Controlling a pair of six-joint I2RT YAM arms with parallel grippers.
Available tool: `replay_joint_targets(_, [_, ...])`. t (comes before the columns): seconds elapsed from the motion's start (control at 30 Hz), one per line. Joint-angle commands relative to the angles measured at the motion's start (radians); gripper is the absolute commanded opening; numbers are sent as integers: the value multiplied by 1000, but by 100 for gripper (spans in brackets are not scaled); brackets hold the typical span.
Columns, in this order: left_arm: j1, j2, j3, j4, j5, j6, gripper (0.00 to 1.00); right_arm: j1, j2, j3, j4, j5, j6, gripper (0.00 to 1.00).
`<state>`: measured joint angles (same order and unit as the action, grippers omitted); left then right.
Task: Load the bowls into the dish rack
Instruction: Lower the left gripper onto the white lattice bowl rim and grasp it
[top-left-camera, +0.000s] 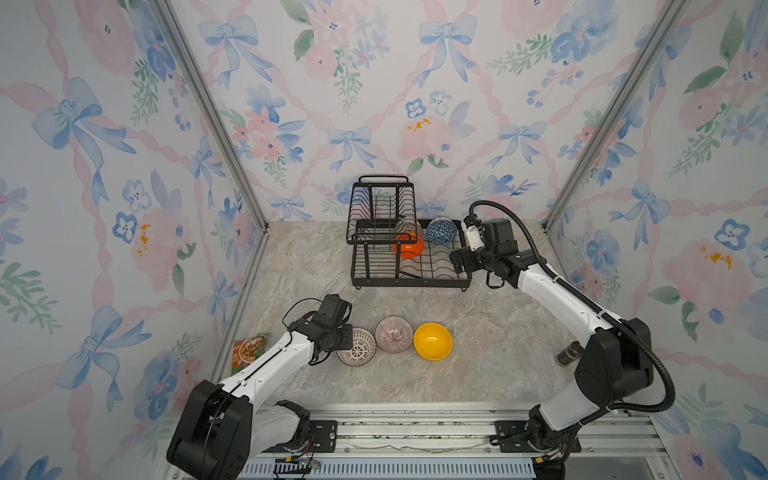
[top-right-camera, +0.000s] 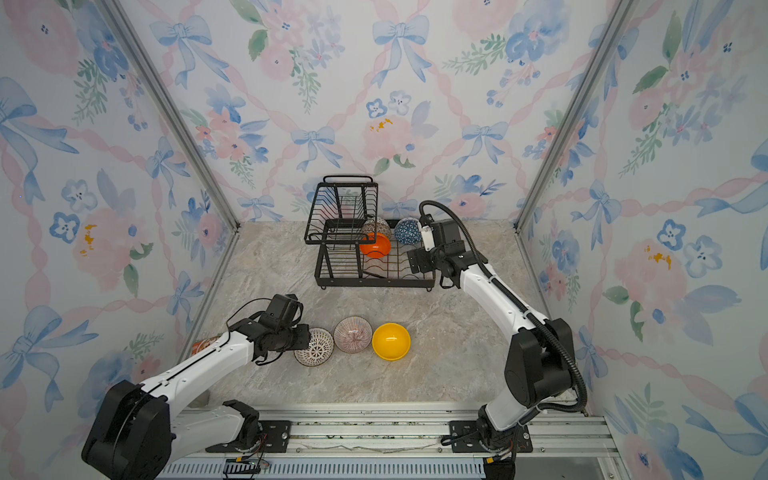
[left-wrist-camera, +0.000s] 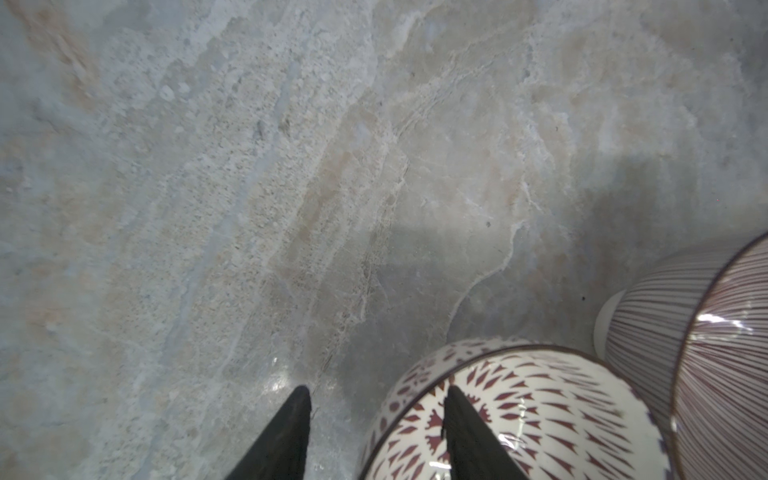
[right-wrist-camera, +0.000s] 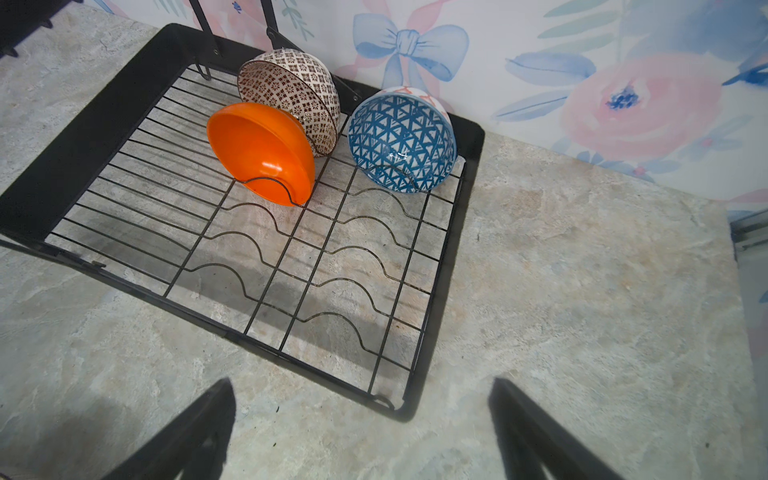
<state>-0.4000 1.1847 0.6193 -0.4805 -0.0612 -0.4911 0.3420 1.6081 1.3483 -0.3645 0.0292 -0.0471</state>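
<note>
left jaws open astride the lattice bowl (left-wrist-camera: 561, 407) rim, seen only from the wrist; right jaws open, empty.

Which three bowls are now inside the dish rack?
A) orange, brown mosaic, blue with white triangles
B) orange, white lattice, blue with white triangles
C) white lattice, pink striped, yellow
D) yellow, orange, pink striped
A: the right wrist view shows the orange bowl, the brown mosaic bowl and the blue triangle bowl standing on edge between the wires of the dish rack.
</note>
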Motion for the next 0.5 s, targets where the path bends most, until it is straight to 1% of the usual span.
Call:
replay_joint_targets(0.0, [9, 15, 19, -16, 15, 23, 45, -8, 9, 30, -16, -14, 16, 97])
replay_joint_targets(0.03, [8, 15, 21, -16, 18, 27, 42, -8, 9, 29, -17, -12, 16, 97])
replay_joint_targets(0.13, [10, 28, 24, -16, 25, 32, 39, -8, 9, 29, -18, -10, 15, 97])
replay_joint_targets(0.3, [11, 48, 27, -15, 34, 41, 31, -9, 9, 33, -21, -8, 13, 97])
replay_joint_targets(0.37, [12, 51, 28, -15, 38, 42, 27, -9, 9, 37, -22, -10, 12, 97])
replay_joint_targets(0.47, [11, 55, 29, -16, 40, 45, 17, -9, 12, 41, -22, -12, 12, 97])
